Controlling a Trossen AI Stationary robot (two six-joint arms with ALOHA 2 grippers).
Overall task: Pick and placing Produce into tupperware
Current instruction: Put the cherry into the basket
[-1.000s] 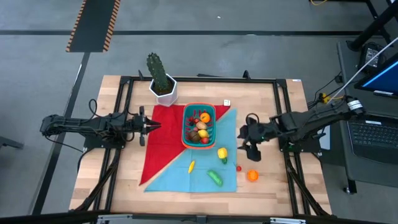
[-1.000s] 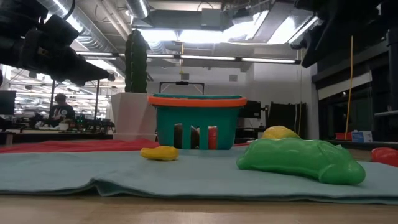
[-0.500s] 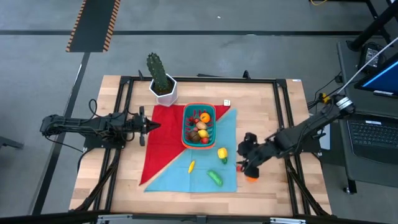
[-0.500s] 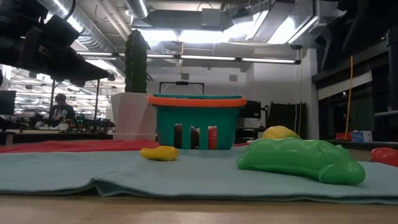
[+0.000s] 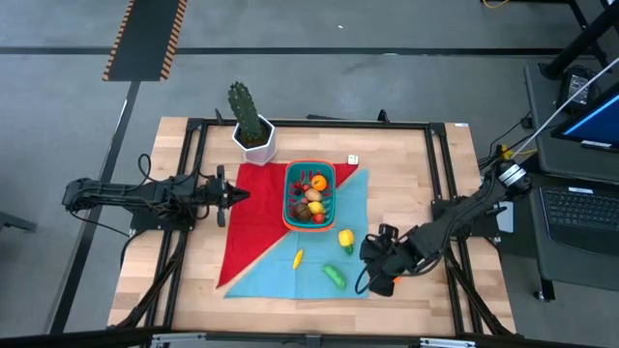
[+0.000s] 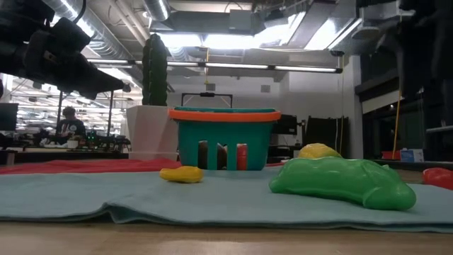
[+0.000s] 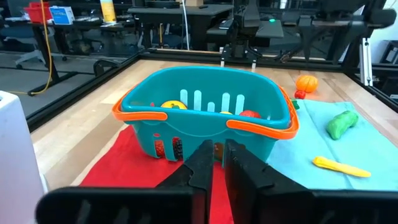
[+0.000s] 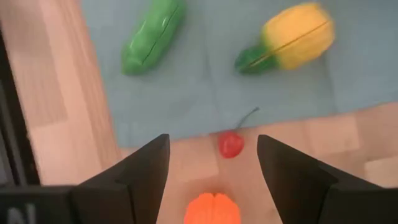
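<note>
The teal tupperware with an orange-red rim [image 5: 309, 196] stands on the cloths with several produce pieces in it; it also shows in the left wrist view [image 7: 205, 112]. A yellow piece with a green end [image 5: 345, 238], a small yellow piece [image 5: 298, 258] and a green piece [image 5: 335, 276] lie on the teal cloth. An orange piece [image 8: 211, 208] and a red cherry [image 8: 230, 144] lie on bare wood beside the cloth's edge. My right gripper [image 5: 379, 274] is open above them, its fingers [image 8: 130, 180] still well above the orange piece without touching it. My left gripper [image 5: 232, 196] is shut, level, left of the tupperware.
A green cactus in a white pot [image 5: 251, 121] stands at the far left behind the tupperware. A red cloth [image 5: 253, 217] and a teal cloth [image 5: 309, 271] cover the table's middle. Black frame rails [image 5: 184, 193] run along the table's sides.
My right gripper has gone toward the table's near edge and somewhat left, from beside the cloth's right edge to above the orange piece and the cherry. Its arm now shows at the right of the low view. The produce lies as before.
</note>
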